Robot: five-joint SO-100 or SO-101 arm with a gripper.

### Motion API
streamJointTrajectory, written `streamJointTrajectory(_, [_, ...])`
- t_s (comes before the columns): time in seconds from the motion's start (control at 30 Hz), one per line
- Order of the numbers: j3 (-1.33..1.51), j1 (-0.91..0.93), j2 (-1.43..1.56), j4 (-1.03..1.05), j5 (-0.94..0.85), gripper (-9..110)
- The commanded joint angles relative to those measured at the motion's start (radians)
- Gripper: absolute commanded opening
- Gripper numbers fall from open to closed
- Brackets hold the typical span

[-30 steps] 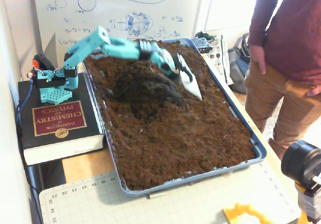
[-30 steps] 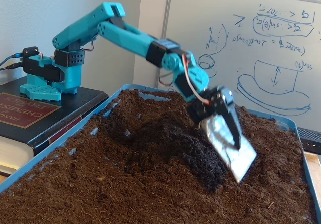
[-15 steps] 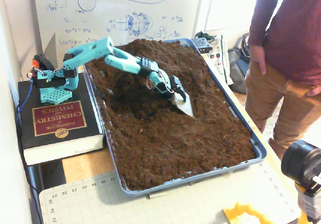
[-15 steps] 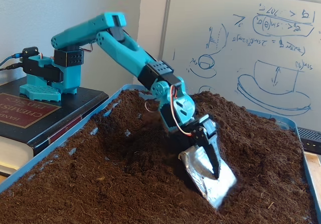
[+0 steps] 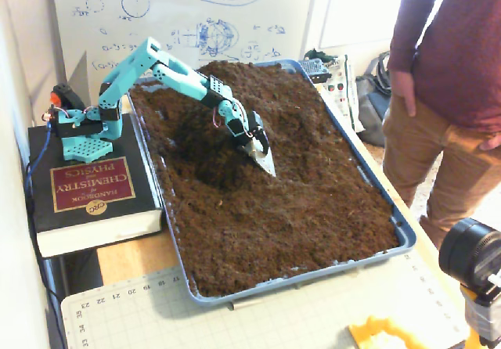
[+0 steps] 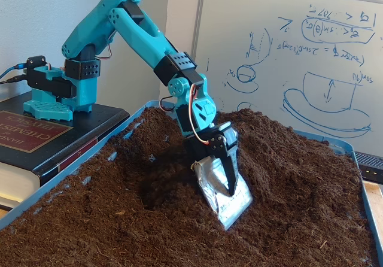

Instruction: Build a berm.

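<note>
Dark-brown soil fills a blue tray (image 5: 401, 232) (image 6: 57, 174). The berm (image 5: 274, 102) (image 6: 281, 150) shows as a raised ridge of soil at the back and right of the bed. A darker hollow (image 5: 205, 152) (image 6: 158, 180) lies beside it, nearer the arm's base. My teal arm reaches down into the bed. My gripper (image 5: 264, 160) (image 6: 231, 194) carries a silver foil-covered blade (image 5: 261, 161) (image 6: 222, 196), with the black finger (image 6: 228, 170) lying flat against it. The blade's lower edge is dug into the soil at the foot of the ridge.
The arm's base stands on a thick chemistry handbook (image 5: 90, 186) (image 6: 27, 132) left of the tray. A person (image 5: 454, 83) stands at the tray's right side. A whitish cutting mat (image 5: 274, 318), a camera (image 5: 472, 257) and a yellow part (image 5: 383, 336) lie in front.
The arm came down from above the soil and drew the blade back toward its base. The dark heap seen one second ago is gone, with a hollow in its place.
</note>
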Motion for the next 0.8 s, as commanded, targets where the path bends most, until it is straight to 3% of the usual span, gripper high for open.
streamJointTrajectory(0.0, [0.041, -0.026, 0.094, 0.011, 0.008, 1])
streamJointTrajectory(0.17, [-0.064, -0.008, 0.245, 0.021, 0.058, 0])
streamJointTrajectory(0.37, [-0.304, -0.067, 0.262, 0.020, 0.258, 0])
streamJointTrajectory(0.6, [-0.683, -0.256, 0.011, 0.011, 0.540, 0])
streamJointTrajectory(0.77, [-0.942, -0.382, -0.244, 0.009, 0.554, 0])
